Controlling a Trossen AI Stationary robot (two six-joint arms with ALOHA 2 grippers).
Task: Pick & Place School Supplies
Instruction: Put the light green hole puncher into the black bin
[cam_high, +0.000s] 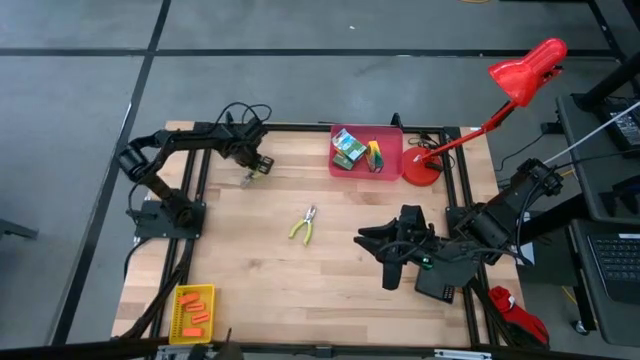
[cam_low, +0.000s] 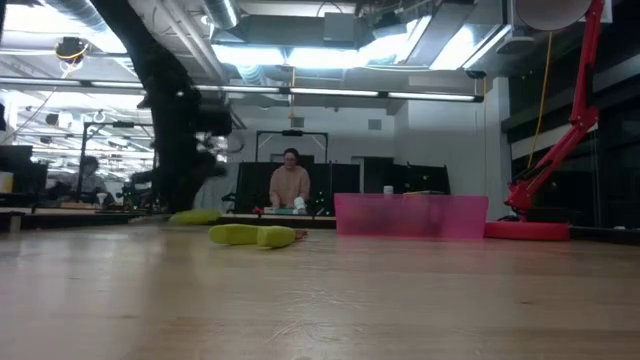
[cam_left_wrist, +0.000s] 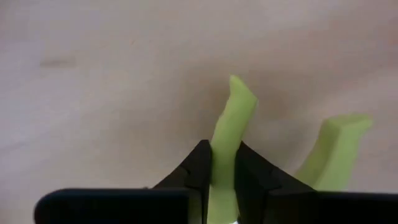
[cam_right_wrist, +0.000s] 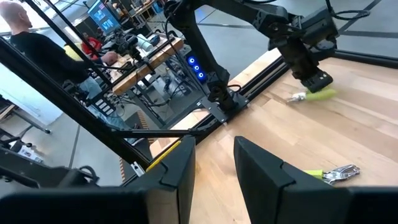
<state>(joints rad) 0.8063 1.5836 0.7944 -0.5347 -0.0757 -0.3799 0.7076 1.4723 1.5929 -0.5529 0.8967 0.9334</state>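
Note:
My left gripper (cam_high: 256, 167) is at the table's far left, pointing down and shut on one small pliers with yellow-green handles (cam_high: 247, 179). It also shows in the right wrist view (cam_right_wrist: 313, 94). A second pliers (cam_high: 303, 225) lies flat on the table's middle. Green-and-yellow crayon boxes (cam_high: 347, 148) lie in the red bin (cam_high: 391, 160) at the far edge. Orange sticks (cam_high: 196, 316) lie in the yellow bin (cam_high: 180, 296) at the near left. My right gripper (cam_high: 378, 255) is open and empty at the table's right. My left gripper pinches one yellow-green handle (cam_left_wrist: 225, 146) of the pliers between its two fingers (cam_left_wrist: 198, 167), coming from above. The other handle (cam_left_wrist: 333, 152) stands free beside them. The pliers lie low at the table top; I cannot tell whether they rest on it.
A red desk lamp (cam_high: 520, 75) stands on its base (cam_high: 422, 168) at the far right, next to the red bin. Bare wood lies between the two arms. A person (cam_low: 290, 185) sits in the room beyond the table.

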